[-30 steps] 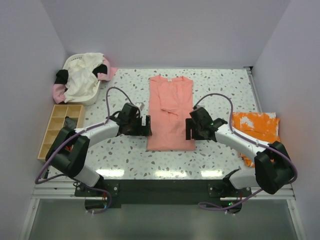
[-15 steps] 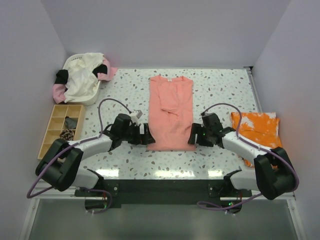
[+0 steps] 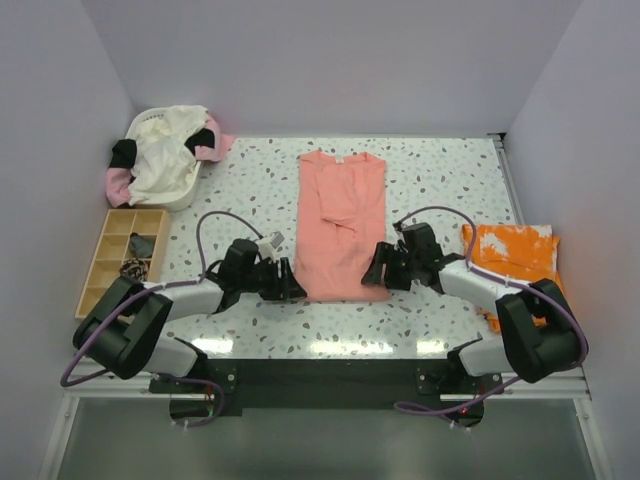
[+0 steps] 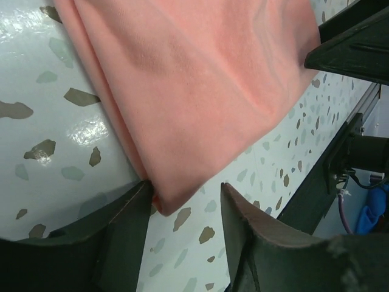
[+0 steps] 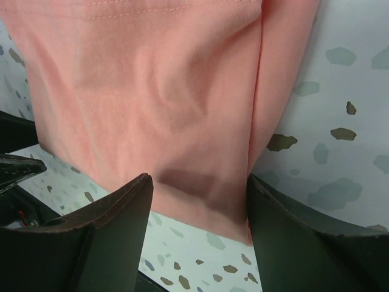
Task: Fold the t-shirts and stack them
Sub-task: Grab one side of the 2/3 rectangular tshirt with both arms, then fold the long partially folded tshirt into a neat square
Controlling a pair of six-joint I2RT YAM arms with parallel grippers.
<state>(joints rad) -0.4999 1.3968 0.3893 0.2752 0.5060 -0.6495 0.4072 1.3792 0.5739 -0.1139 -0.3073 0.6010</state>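
A salmon-pink t-shirt [image 3: 340, 225] lies folded into a long strip in the middle of the table, its white neck label at the far end. My left gripper [image 3: 291, 284] is low at the shirt's near left corner. In the left wrist view the pink shirt [image 4: 194, 79] has its corner against one finger of the left gripper [image 4: 185, 188], jaws apart with bare table between them. My right gripper [image 3: 381, 270] is at the near right corner. There the right gripper [image 5: 197, 179] stands open astride the pink shirt's [image 5: 146, 79] hem. An orange splotched t-shirt [image 3: 515, 255] lies folded at the right.
A white basket [image 3: 185, 197] at the back left holds cream and pink shirts heaped over its rim. A wooden compartment tray [image 3: 108, 250] sits at the left edge. The speckled table [image 3: 440, 180] shows on both sides of the pink shirt.
Both grippers have moved nearer, from the shirt's sides to its near corners. The left jaws have narrowed markedly, the right ones slightly.
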